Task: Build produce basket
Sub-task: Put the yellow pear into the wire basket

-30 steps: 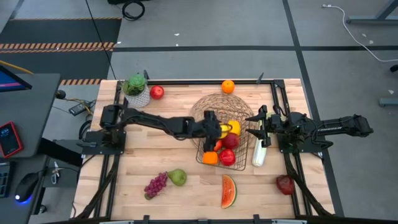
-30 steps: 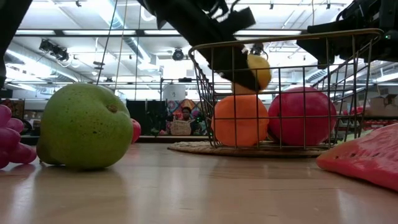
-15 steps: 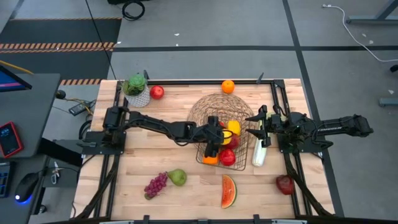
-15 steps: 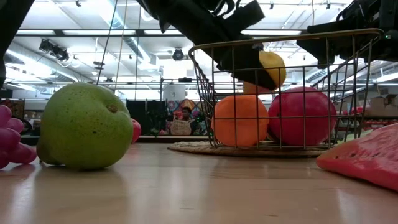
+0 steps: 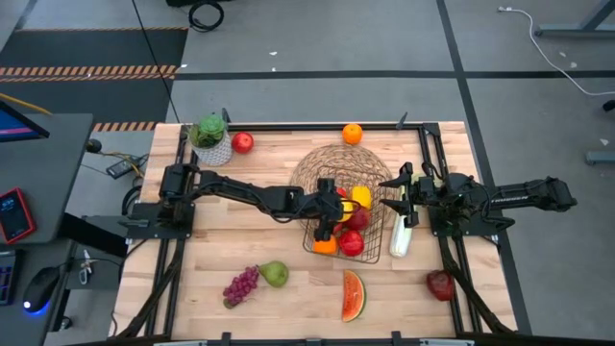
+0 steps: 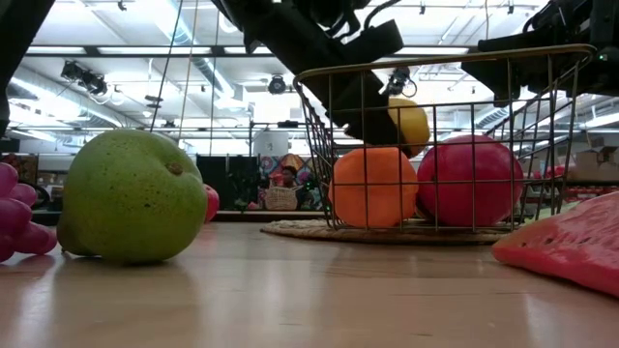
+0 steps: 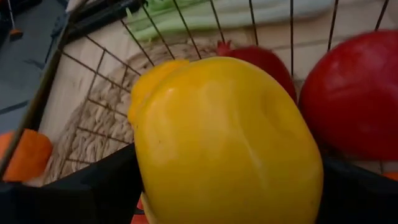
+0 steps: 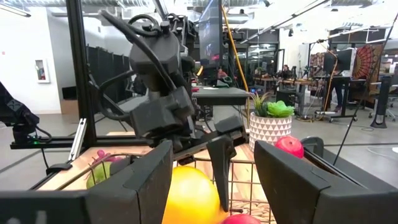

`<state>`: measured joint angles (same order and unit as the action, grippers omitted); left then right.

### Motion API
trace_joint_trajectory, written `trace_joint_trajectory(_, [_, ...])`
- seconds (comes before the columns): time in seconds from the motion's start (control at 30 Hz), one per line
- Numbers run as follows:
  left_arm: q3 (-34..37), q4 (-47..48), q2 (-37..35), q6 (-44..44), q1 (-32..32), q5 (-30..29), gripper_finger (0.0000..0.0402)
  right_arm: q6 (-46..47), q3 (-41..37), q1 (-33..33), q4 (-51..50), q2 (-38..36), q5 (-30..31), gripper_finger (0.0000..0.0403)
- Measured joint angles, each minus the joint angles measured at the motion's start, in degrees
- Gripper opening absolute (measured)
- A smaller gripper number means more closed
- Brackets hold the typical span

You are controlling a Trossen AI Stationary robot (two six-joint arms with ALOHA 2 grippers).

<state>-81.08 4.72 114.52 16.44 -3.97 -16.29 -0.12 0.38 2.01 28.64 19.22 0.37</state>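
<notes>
Left gripper [image 5: 338, 206] holding yellow pepper [image 5: 358, 198], inside basket [image 5: 317, 171]

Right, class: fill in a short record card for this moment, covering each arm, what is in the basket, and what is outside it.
left gripper: inside the basket, fingers around a yellow pepper
right gripper: part open, at the basket's right side, beside the celery
in basket: orange, red apple
on table: pear, grapes, watermelon slice, second orange
</notes>
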Motion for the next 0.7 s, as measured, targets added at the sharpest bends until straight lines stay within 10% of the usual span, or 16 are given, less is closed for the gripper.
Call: trace_joint_trajectory(0.7, [0.0,-5.2,-0.1,8.4,1.7,4.7,0.0365,0.0,0.0,0.0,0.0,0.0,0.0,0.0231])
